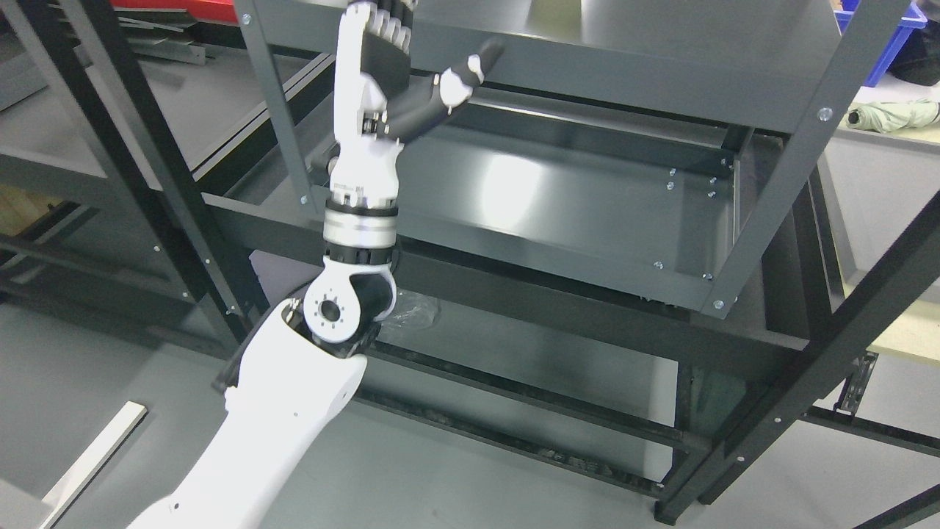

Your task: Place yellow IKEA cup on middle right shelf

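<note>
A dark grey metal shelving unit (558, 198) fills most of the view, seen from above at a slant; its upright posts run diagonally, and a flat shelf panel (543, 195) with a soft glare patch lies across the middle, bolted at its right corners; a higher shelf (624, 51) crosses the top edge of the view; lower rails cross beneath, above a grey floor (470, 477). The robot's left arm (272, 411), white with black joints, comes in from the lower left corner and rises past the front left post of the unit; its wrist stands upright at the shelf's left edge. The left hand (389, 70) is raised near the underside of the higher shelf, partly cut off by the top edge of the view; its fingers are loose and apart, with the thumb (459, 81) stretched out to the right, and it grips nothing. No yellow cup shows anywhere in view. A blue bin (892, 44) sits at the upper right corner; a folded pale green umbrella (892, 116) lies just below it; a pale strip (92, 459) lies on the floor at the lower left.
</note>
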Motion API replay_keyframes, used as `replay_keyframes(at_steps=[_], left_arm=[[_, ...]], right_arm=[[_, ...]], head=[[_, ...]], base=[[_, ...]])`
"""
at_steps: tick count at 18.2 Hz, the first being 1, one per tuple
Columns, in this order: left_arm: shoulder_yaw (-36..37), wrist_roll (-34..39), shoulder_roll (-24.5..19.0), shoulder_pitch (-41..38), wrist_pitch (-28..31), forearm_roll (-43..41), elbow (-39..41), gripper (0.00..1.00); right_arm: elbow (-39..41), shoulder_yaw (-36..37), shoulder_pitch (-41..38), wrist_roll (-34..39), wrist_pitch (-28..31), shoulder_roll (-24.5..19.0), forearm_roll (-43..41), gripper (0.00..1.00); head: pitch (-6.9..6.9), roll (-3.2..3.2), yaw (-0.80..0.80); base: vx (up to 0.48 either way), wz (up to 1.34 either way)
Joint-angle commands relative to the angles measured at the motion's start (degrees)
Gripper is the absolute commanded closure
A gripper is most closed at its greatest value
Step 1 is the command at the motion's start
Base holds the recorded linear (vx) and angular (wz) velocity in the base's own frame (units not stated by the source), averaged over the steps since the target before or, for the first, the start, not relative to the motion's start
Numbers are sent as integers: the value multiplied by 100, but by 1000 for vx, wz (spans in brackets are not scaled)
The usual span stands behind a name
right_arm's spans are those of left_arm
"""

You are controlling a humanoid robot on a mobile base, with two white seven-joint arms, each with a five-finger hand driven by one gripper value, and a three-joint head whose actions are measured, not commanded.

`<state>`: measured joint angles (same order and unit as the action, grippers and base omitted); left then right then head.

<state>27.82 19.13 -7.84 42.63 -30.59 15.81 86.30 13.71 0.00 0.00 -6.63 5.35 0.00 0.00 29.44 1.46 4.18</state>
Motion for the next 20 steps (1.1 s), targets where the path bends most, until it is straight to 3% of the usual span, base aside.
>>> replay_keyframes(at_steps=[1,5,7,9,14,16,20], left_arm=[[-82,-6,-482,-1378,-211,-52,187,1],[-646,-15,-254,-1915,35,-52,-569,5],[-690,-15,-105,-2196,594,-52,-684,6],[-873,-23,167,-2608,1246,-52,-606,5],[-831,-50,221,-3470,2161,-52,158,10],[-708,-50,248,-3533,2460,-52,212,11],[-751,-59,476,-3472,3041,-52,195,5]], right_arm=[[0,-97,-79,-5,1,100,-141,1],[0,-97,-79,-5,1,100,-141,1],[0,-97,-79,-5,1,100,-141,1],[0,-97,-79,-5,1,100,-141,1],[0,-97,-79,-5,1,100,-141,1],[0,-97,-79,-5,1,100,-141,1],[0,-97,-79,-5,1,100,-141,1]], head=[[0,0,0],[0,0,0],[0,0,0],[0,0,0],[0,0,0],[0,0,0],[0,0,0]], base=[[-208,102],[-200,129],[-201,168],[-170,169],[-112,107],[-51,41],[-5,-8]])
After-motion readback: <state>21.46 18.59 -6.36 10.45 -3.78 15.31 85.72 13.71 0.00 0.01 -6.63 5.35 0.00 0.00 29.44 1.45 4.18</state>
